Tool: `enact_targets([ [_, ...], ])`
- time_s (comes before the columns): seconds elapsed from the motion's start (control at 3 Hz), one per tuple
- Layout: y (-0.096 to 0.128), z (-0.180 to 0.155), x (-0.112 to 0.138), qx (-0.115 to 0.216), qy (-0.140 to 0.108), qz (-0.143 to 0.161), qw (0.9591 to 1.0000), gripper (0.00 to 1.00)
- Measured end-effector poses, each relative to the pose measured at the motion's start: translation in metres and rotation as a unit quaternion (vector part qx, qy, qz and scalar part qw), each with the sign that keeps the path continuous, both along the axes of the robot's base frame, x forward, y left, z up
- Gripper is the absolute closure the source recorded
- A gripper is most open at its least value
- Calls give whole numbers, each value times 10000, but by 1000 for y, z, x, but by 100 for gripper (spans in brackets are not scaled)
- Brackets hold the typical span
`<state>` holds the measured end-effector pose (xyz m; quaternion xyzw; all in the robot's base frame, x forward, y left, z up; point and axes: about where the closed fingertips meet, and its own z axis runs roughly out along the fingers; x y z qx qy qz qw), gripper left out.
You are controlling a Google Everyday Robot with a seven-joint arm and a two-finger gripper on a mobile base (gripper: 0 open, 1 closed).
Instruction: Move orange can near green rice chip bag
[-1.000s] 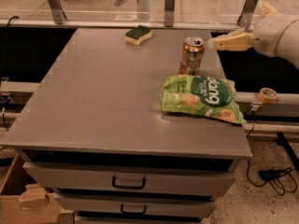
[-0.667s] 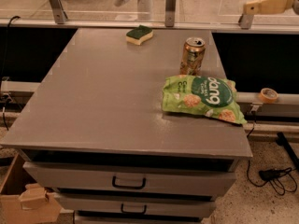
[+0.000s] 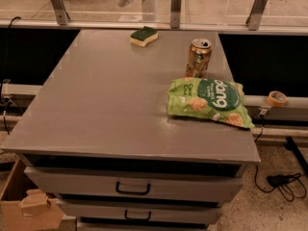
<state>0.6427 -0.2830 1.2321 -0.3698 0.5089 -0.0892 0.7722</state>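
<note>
The orange can [image 3: 198,57] stands upright on the grey table [image 3: 106,100], toward its back right. The green rice chip bag [image 3: 209,101] lies flat just in front of the can, at the table's right edge, almost touching the can's base. The gripper is out of view; no part of the arm shows.
A green-and-yellow sponge [image 3: 144,36] lies at the back middle of the table. A glass railing with metal posts [image 3: 176,6] runs behind the table. A roll of tape [image 3: 277,98] sits on a rail to the right. Drawers [image 3: 132,188] are below, a cardboard box [image 3: 29,207] at lower left.
The arm and gripper, seen at the upper right near the can, rose and left the view. The can and bag have stayed in place.
</note>
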Motion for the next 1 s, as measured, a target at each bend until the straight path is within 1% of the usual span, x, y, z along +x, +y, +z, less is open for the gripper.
enact_targets([
  [0.33,6,-4,-1,20,-31,-77,10000,0],
  [0.67,-2,-9,18,-778,-274,-385,9958,0],
  [1.0,-14,7,14,-925,-482,-551,9930,0],
])
